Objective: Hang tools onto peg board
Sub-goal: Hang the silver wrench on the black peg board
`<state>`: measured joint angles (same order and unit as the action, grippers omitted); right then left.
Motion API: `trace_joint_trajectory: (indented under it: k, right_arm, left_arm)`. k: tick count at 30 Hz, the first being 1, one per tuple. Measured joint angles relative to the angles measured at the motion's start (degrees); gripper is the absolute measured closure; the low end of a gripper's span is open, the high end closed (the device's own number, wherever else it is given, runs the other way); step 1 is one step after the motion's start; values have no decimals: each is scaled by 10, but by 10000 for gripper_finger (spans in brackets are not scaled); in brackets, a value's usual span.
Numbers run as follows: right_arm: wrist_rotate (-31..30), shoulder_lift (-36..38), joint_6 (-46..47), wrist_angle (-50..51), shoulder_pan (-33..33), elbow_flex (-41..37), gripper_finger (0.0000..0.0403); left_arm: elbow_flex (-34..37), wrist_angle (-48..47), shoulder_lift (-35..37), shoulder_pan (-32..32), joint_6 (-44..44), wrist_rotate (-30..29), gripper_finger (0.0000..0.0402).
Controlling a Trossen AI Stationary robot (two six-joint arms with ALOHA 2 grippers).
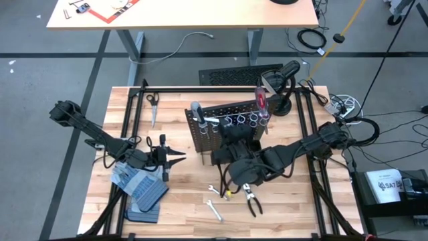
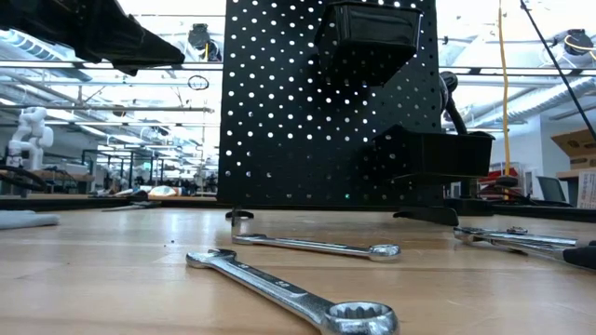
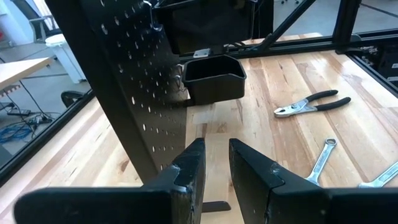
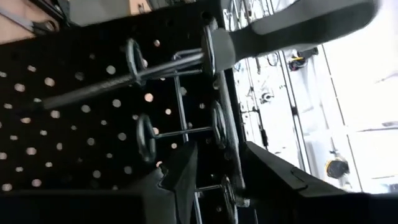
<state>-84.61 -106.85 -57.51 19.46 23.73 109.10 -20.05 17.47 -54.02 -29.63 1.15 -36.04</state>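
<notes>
Two dark fingers of the right gripper stand a little apart with only a narrow gap between them, pressed close up against the row of silver rings on the peg board; whether they pinch anything I cannot tell. One ring just beyond them carries the grey-handled screwdriver, its thin shaft threaded through. From above, the right gripper sits at the near face of the board, by the black bin.

Over on the other side, the left gripper has its fingers nearly together, a slim slit left between them, holding nothing. It hangs above the tabletop near the board's edge, beside the blue-grey gloves.

The peg board stands upright in the middle of the tabletop, black and full of holes. A red-handled screwdriver sticks up at its right end and the grey-handled one at its left. Three tools lie flat in front of it: two silver wrenches and black-and-silver pliers, all apart from both grippers. A pair of scissors lies at the far left of the tabletop.
</notes>
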Motion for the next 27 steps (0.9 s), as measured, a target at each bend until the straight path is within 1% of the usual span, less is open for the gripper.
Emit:
trace_joint_trajectory:
  k: [4, 10, 12, 17, 27]
  right_arm:
    - [-6, 0, 13, 0, -2, 0, 314]
    - [-13, 0, 22, 1, 0, 0, 377]
    - [-11, 0, 27, 1, 0, 0, 391]
    - [-9, 0, 30, 1, 3, 0, 388]
    - [-9, 0, 36, 1, 20, 0, 396]
  left_arm:
    - [0, 0, 0, 0, 0, 0, 320]
    - [0, 0, 0, 0, 0, 0, 320]
    - [0, 0, 0, 0, 0, 0, 320]
    - [0, 0, 0, 0, 0, 0, 320]
    - [0, 0, 0, 0, 0, 0, 320]
